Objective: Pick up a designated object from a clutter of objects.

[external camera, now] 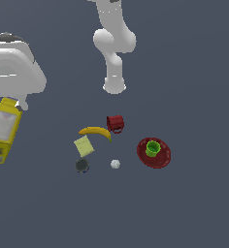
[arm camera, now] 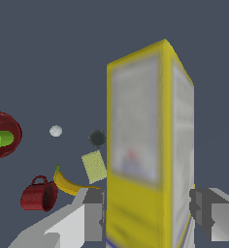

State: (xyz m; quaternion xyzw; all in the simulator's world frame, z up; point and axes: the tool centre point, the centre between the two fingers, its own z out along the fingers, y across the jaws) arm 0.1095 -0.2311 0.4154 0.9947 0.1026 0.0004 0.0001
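The designated object, a yellow carton (external camera: 4, 131) with a white printed front, hangs at the exterior view's left under my white hand. In the wrist view the carton (arm camera: 140, 145) stands between my two fingers, and each pad touches a yellow side. My gripper (arm camera: 148, 213) (external camera: 12, 102) is shut on it. The rest of the clutter lies apart from it on the floor: a banana (external camera: 95, 131), a dark red mug (external camera: 115, 123), a pale green square (external camera: 84, 146), a dark disc (external camera: 82, 165) and a white ball (external camera: 115, 164).
A red plate (external camera: 161, 157) with a green cup (external camera: 153, 148) on it sits at the exterior view's right. The arm's white base column (external camera: 114, 82) stands behind the clutter. The floor is plain dark grey.
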